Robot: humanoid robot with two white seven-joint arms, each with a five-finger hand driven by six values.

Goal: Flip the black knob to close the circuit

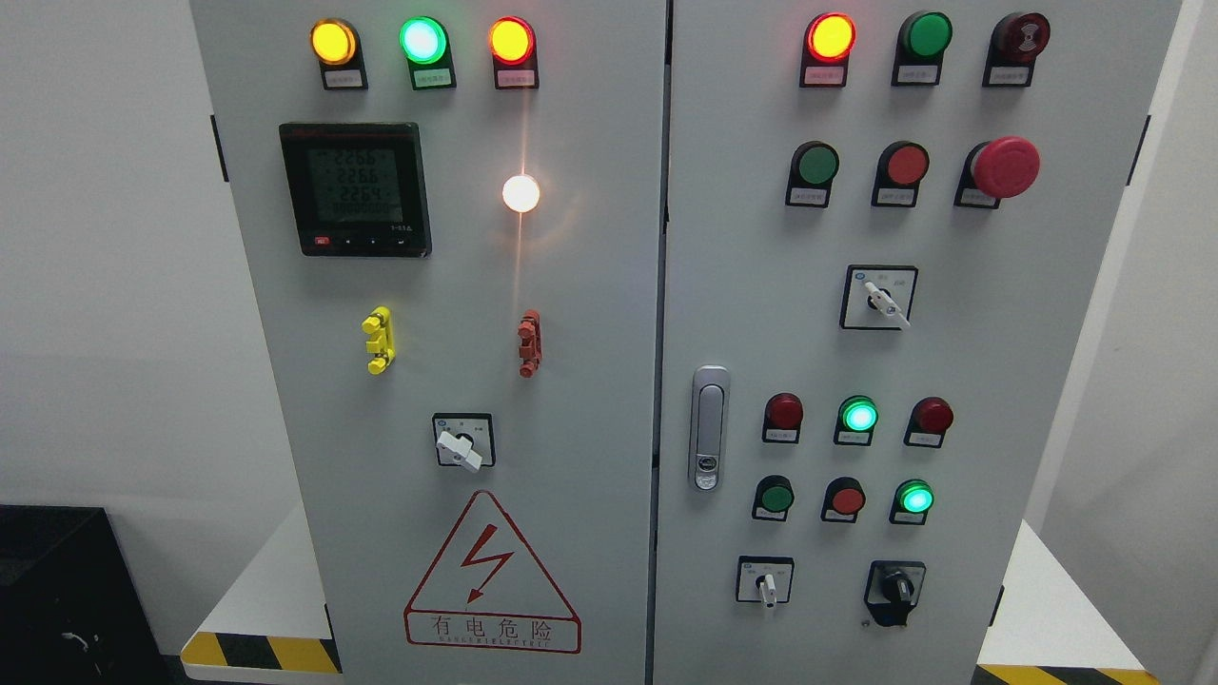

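Observation:
The black knob [895,589] sits at the lower right of the grey cabinet's right door [999,381], its grip pointing roughly straight up and down. A white-handled selector [765,582] is to its left on the same row. Neither of my hands nor any arm shows in the head view.
Above the knob are rows of red and green buttons and lamps [859,416], a white rotary switch [880,298] and a red mushroom stop button [1005,166]. A door latch [707,428] sits by the centre seam. The left door carries a meter [355,187] and another white switch [462,442].

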